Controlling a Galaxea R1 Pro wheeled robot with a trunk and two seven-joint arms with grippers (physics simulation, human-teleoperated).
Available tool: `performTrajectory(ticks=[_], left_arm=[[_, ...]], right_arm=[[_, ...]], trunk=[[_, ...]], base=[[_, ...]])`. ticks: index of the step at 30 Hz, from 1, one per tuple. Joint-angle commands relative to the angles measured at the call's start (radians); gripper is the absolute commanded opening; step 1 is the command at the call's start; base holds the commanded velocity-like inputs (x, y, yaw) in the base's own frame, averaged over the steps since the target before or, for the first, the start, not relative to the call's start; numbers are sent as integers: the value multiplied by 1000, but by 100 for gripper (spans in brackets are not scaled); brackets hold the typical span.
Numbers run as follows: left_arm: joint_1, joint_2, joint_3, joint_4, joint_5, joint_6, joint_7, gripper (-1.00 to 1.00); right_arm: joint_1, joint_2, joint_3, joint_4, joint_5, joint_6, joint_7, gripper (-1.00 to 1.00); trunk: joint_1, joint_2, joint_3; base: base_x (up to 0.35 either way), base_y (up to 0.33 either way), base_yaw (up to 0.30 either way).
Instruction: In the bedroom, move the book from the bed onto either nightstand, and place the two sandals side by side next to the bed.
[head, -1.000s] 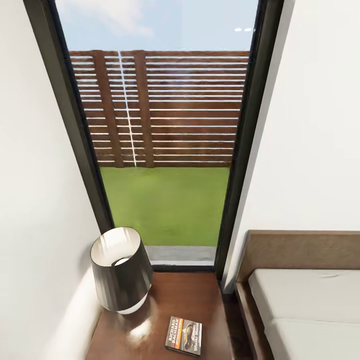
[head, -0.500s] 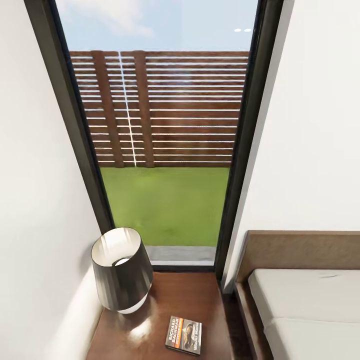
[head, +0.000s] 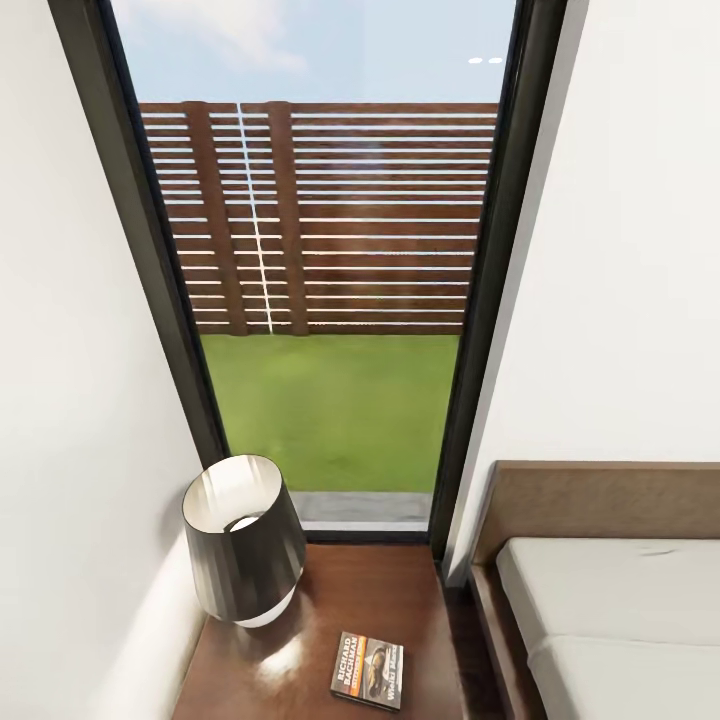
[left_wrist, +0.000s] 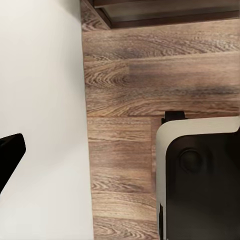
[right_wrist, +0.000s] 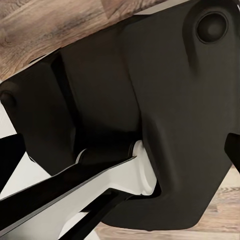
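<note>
Book (head: 367, 671) lies flat on nightstand (head: 400, 590), bottom center, long axis left to right; bed (head: 610, 620) to its right. You can't tell gripper states.

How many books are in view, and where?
1: the book lies flat on the nightstand, near its front edge, right of the lamp. Others may lie outside the frame.

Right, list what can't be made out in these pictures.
- Nightstand: its near end is cut by the head view's bottom edge.
- Bed: runs past the head view's right and bottom edges.
- Book: smaller cover lettering too small to read.
- Jaws' state: unclear in both wrist views.
</note>
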Motion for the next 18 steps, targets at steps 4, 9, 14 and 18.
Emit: performTrajectory(ticks=[4,9,14,18], left_arm=[[0,0,-8,-1,7,-2,3,100],[0,0,-7,-1,7,-2,4,100],[0,0,-8,-1,4,-1,4,100],[0,0,-8,-1,1,0,3,100]], right_arm=[[-1,0,-7,2,-6,3,4,100],[-1,0,-7,2,-6,3,4,100],[-1,0,-7,2,-6,3,4,100],[-1,0,-7,2,-6,3,4,100]], trunk=[[1,-2,-2],[1,-2,-2],[1,-2,-2],[1,-2,-2]], base=[[0,0,0],[0,0,0],[0,0,0],[0,0,0]])
